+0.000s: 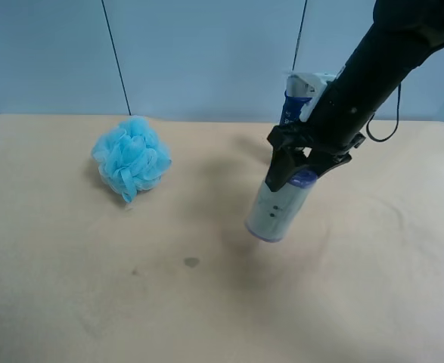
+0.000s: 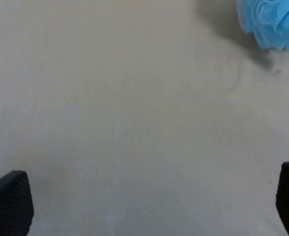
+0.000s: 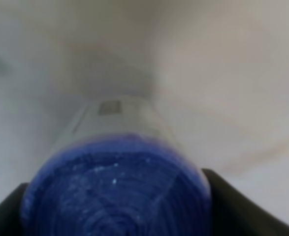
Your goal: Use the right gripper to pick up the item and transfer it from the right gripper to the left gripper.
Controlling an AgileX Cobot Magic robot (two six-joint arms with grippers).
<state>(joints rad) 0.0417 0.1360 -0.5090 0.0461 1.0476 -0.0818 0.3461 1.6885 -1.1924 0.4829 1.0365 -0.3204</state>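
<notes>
The item [image 1: 278,206] is a stout white roll in clear film with purple ends and small dark marks. My right gripper [image 1: 301,172] is shut on its upper end and holds it tilted above the table. In the right wrist view the purple end [image 3: 117,189] fills the space between the two black fingers [image 3: 6,211]. My left gripper [image 2: 149,206] is out of sight in the exterior high view. In the left wrist view its two fingertips [image 2: 9,201] stand wide apart over bare table, with nothing between them.
A fluffy light-blue bath pouf [image 1: 131,157] lies at the left of the beige table [image 1: 93,287], also in the left wrist view [image 2: 274,22]. A white bottle with dark blue [image 1: 297,94] stands behind the right arm. A small dark stain [image 1: 191,262] marks the table.
</notes>
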